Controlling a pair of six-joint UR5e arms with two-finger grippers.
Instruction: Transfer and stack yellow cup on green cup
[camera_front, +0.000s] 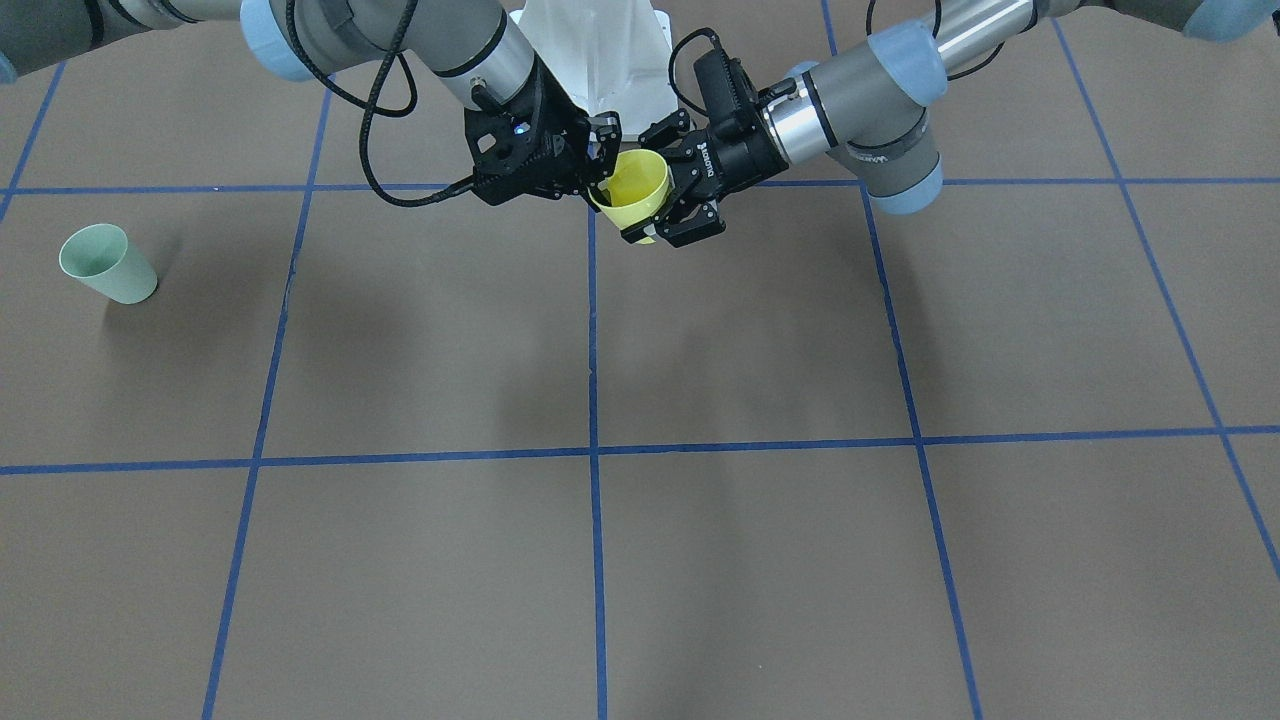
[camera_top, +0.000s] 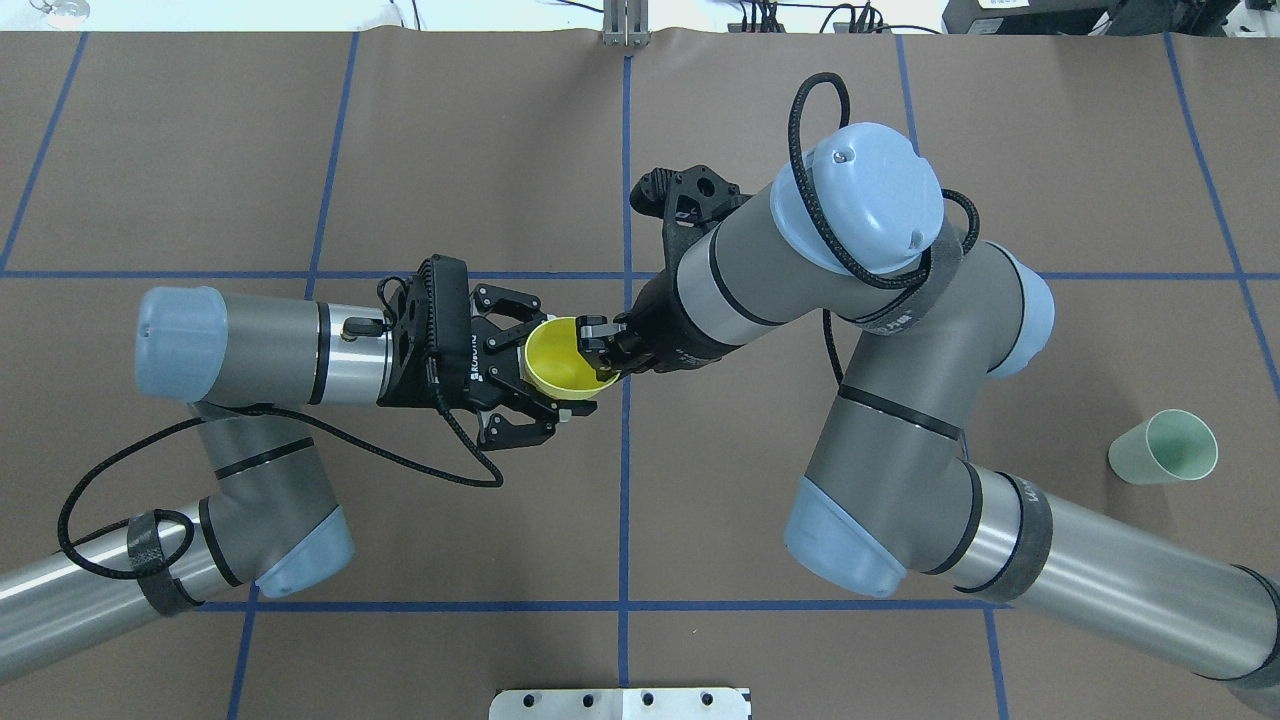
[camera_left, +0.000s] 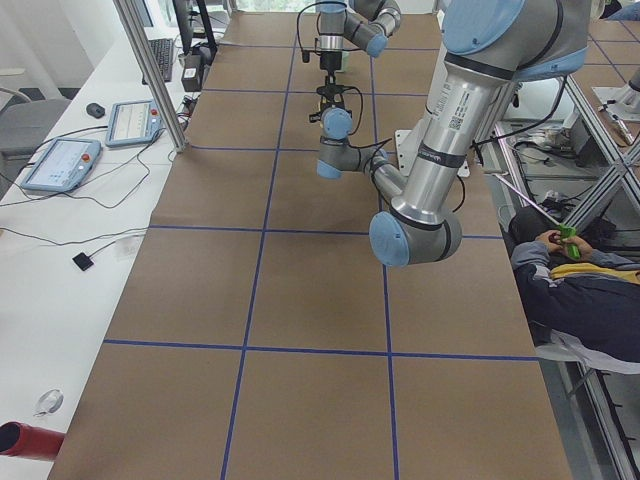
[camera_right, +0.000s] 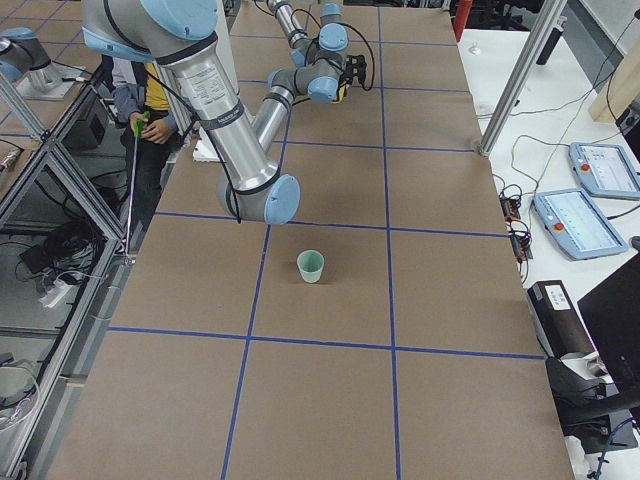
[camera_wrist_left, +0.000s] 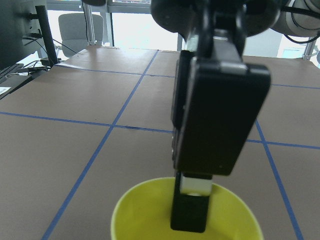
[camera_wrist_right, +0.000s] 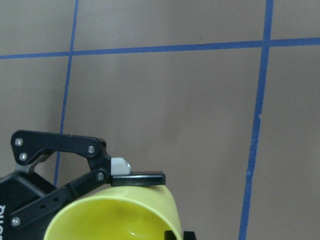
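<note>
Overhead exterior, nearest the robot: the green cup (camera_top: 1165, 447) stands upright on the table (camera_top: 450, 150), mouth up, on the robot's right side. It is inside one square of the blue tape lines (camera_top: 625, 150) and touches none of them.
Room at the green cup: brown surface shows on every side of it. The forearm of the right arm passes near its near side, above the table.
Middle of the table: the yellow cup (camera_top: 560, 360) is in the air over the table, mouth up and a little tilted, just to the left of the centre tape line.
Right gripper (camera_top: 600, 352): the jaws are narrow and pinch the rim of the yellow cup, one finger inside the cup and the other outside the wall.
Left gripper (camera_top: 550, 365): it comes in slanting down from the left. The jaws are wide, one finger on each side of the cup, with the pads at the wall. I cannot tell whether they press the cup or only stand beside it.
Between the two cups: they are well apart. A wide stretch of brown table lies between them, and the elbow of the right arm hangs over part of it.
Far side: beyond the grippers the brown squares go on to the far edge of the table, which runs straight across the top of the view. A metal post (camera_top: 625, 25) stands at the middle of this edge.
</note>
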